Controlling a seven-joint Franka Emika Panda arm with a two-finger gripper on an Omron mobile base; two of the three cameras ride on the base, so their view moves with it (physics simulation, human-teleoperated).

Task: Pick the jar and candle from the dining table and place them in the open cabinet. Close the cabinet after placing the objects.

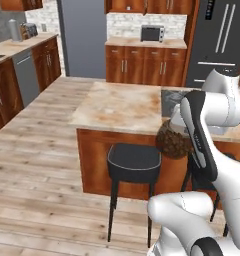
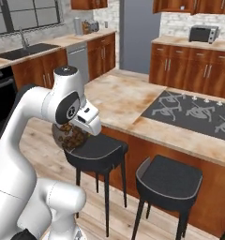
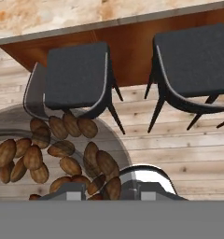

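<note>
The jar [image 1: 171, 141] is clear glass with brown lumps inside, and it hangs in the air off the near edge of the dining table [image 1: 117, 107], above a stool. My gripper [image 2: 81, 129] is shut on the jar [image 2: 69, 137], gripping it from above. In the hand view the jar [image 3: 53, 149] lies close under the camera at lower left, with the gripper [image 3: 107, 190] at its lid. The marbled table top [image 2: 116, 96] stretches away beyond the arm. The candle is out of view.
Two dark stools [image 2: 98, 147] [image 2: 170, 178] stand against the table's near side, directly below the hand [image 3: 76, 74] [image 3: 193, 60]. A black cooktop [image 2: 194, 110] is set in the table top. Base cabinets and a toaster oven [image 1: 152, 33] line the back wall, with a fridge [image 1: 219, 40] at right.
</note>
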